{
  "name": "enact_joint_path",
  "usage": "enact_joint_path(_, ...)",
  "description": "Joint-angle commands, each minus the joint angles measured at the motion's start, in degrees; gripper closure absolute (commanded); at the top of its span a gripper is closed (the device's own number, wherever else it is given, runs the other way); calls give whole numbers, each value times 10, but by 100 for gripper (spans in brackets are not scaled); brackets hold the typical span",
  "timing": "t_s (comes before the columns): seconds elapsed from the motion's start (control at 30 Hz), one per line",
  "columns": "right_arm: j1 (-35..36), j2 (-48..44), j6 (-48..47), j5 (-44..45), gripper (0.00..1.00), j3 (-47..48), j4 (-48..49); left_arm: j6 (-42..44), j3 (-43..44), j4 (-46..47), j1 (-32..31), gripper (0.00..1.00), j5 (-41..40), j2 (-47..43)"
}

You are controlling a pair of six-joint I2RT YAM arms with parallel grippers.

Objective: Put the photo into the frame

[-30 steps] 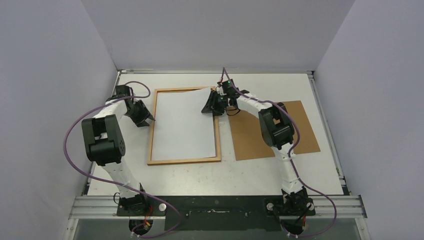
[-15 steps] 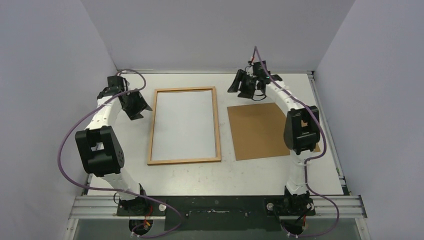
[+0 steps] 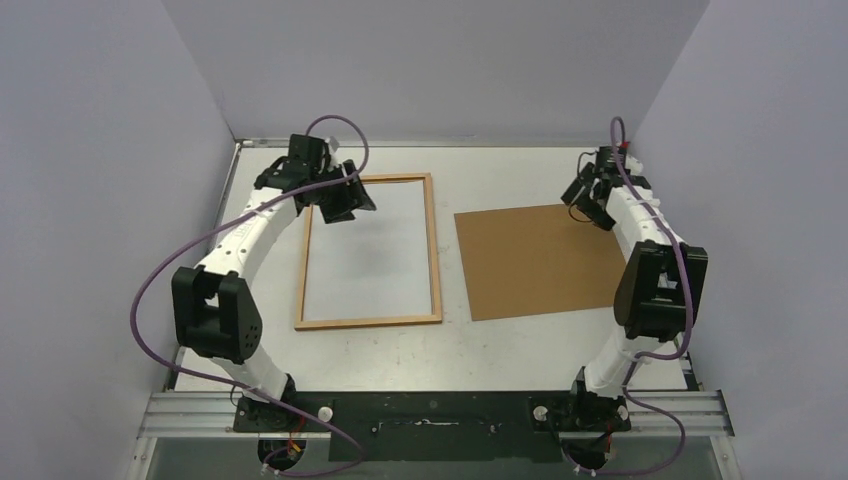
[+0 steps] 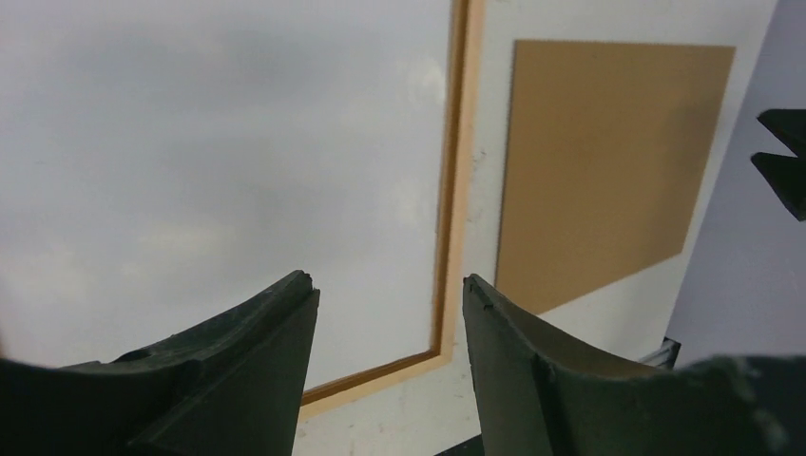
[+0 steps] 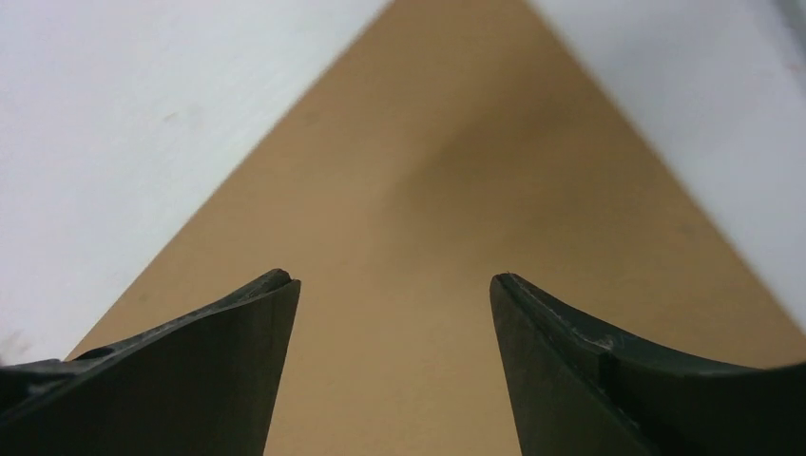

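Frame (image 3: 368, 321) flat on table (image 3: 450, 350); photo (image 3: 370, 250) lies inside it, white back up. Backing panel (image 3: 530, 262) beside, apart. Farther back: left gripper (image 4: 390, 280) over frame's far-left corner, right gripper (image 5: 392, 276) over panel's far-right corner, both with fingers apart, empty.

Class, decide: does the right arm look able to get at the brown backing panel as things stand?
Probably yes: its fingers hang open above the backing panel at its far right corner, with nothing between.

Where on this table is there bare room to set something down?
Widest: the near table strip in front of the frame and brown panel. The far strip behind them is bare too. Their gap is narrow; left gripper and right gripper crowd the far corners.
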Motion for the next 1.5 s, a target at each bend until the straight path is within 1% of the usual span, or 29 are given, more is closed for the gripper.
enact_joint_path(0.0, -79, -35, 29, 83, 22, -29, -18, -54, 9, 69, -67, 43, 31, 3)
enact_joint_path(0.1, -139, -33, 52, 70, 18, -53, -16, -63, 21, 90, -128, 40, 38, 36)
enact_joint_path(0.27, -177, -25, 60, 82, 15, -84, 2, -51, 63, 111, -215, 35, 45, 109)
enact_joint_path(0.4, -198, -6, 58, 79, 15, -96, 16, -31, 108, 112, -259, 34, 64, 183)
enact_joint_path(0.53, -223, 9, 54, 72, 15, -105, 30, 9, 172, 85, -291, 33, 71, 246)
enact_joint_path(0.63, -237, 24, 52, 51, 15, -108, 37, 26, 223, 43, -303, 32, 48, 289)
enact_joint_path(0.67, -240, 28, 52, 44, 15, -108, 38, 27, 242, 18, -306, 32, 33, 304)
enact_joint_path(0.77, -249, 40, 64, 18, 15, -118, 44, 21, 283, -27, -307, 32, 22, 343)
enact_joint_path(1.0, -262, 50, 96, -16, 15, -138, 65, 15, 319, -39, -311, 31, 27, 384)
enact_joint_path(1.07, -268, 62, 108, -48, 16, -140, 69, 15, 332, -50, -311, 31, 25, 399)
enact_joint_path(1.17, -274, 73, 119, -70, 17, -145, 70, 16, 349, -81, -311, 31, 15, 422)
enact_joint_path(1.37, -272, 45, 141, -82, 19, -176, 75, -5, 352, -89, -312, 31, 23, 439)
enact_joint_path(1.47, -262, 29, 144, -88, 20, -188, 59, -8, 373, -97, -312, 31, 42, 457)
